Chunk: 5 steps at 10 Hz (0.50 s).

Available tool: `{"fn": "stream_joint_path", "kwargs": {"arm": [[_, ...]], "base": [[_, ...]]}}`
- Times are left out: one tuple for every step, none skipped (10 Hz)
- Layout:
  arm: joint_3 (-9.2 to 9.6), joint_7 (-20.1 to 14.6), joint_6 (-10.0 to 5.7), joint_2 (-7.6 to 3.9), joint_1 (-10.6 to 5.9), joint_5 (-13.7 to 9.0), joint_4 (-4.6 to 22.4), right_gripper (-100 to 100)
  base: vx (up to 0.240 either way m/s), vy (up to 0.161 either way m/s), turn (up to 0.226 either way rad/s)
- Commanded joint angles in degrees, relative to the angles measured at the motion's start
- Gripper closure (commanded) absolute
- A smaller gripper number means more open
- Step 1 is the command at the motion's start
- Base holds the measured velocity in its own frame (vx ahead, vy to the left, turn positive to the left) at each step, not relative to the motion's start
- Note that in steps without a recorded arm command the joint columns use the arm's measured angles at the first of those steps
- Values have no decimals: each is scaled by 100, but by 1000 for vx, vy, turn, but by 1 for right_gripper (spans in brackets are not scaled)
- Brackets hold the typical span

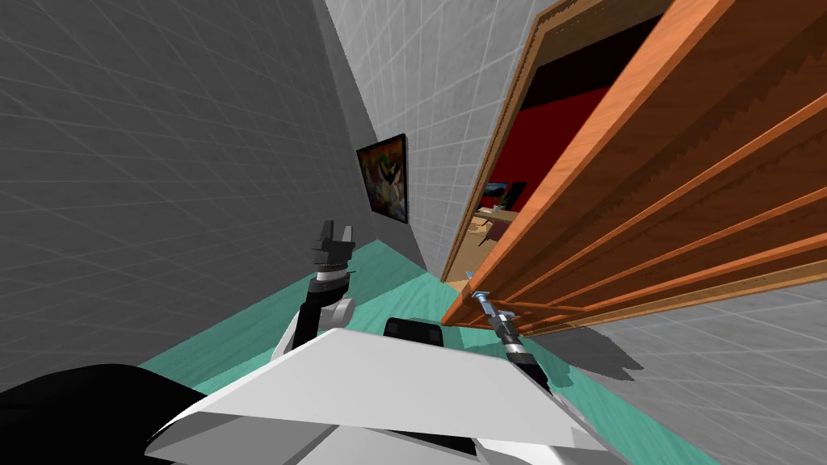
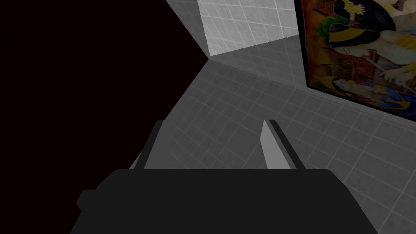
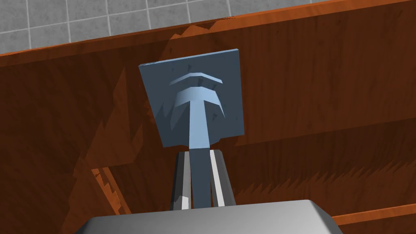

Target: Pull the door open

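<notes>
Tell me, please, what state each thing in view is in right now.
door, partly open, swung toward me.
door handle, gripped at its lever.
right gripper, shut on the door handle.
left gripper, open, empty, held up away from the door.
picture, hanging, untouched.

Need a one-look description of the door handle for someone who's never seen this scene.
Start at the big reddish-brown wooden door swung partly open on the robot's right. Near its free edge sits a square blue-grey plate carrying the handle, a lever. It is the only blue-grey thing on the wood, and the right arm's jaws are shut on it.
</notes>
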Motion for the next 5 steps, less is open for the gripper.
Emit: {"fn": "stream_joint_path", "kwargs": {"arm": [[18,-22,-156,-8,22,12,97,100],[24,-40,-233,-27,52,15,136,100],[26,-45,-256,-32,61,16,147,100],[27,-42,-166,-29,98,16,53,100],[-5,-5,-93,17,27,27,87,100]], "base": [[-219,-99,189],[-246,-99,203],[-198,-60,122],[-76,-16,10],[-172,-64,137]]}}
